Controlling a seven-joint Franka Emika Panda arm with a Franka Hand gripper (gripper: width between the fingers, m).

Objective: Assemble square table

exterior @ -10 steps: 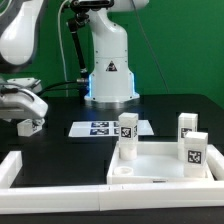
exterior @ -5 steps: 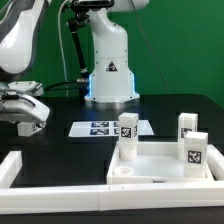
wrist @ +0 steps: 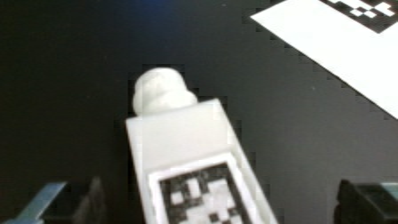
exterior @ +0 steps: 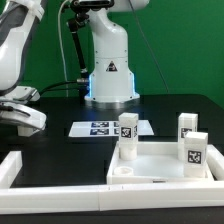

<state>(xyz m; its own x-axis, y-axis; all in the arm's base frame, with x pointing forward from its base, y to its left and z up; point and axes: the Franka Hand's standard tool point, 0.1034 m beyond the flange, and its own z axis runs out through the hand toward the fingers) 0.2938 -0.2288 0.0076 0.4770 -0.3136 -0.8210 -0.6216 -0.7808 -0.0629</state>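
Observation:
In the exterior view the white square table top (exterior: pixel 160 166) lies at the front right, with three tagged white legs (exterior: pixel 127 130) (exterior: pixel 187 125) (exterior: pixel 196 151) standing upright on it. My gripper (exterior: pixel 25 121) hangs low over the black table at the exterior view's left. There it partly covers another leg. The wrist view shows that white leg (wrist: pixel 183 145) lying flat, tag facing up, between my open gripper (wrist: pixel 214 204). Its two dark fingers (wrist: pixel 50 202) stand on either side of the leg with a gap on each side, not touching it.
The marker board (exterior: pixel 104 128) lies in the middle in front of the robot base (exterior: pixel 108 72); its corner (wrist: pixel 342 38) shows in the wrist view. White barrier strips (exterior: pixel 12 168) (exterior: pixel 150 196) run along the left and front of the table.
My gripper has come down and shifted left over the lying leg, which showed below it earlier and still shows in the exterior view. The jaws stayed open.

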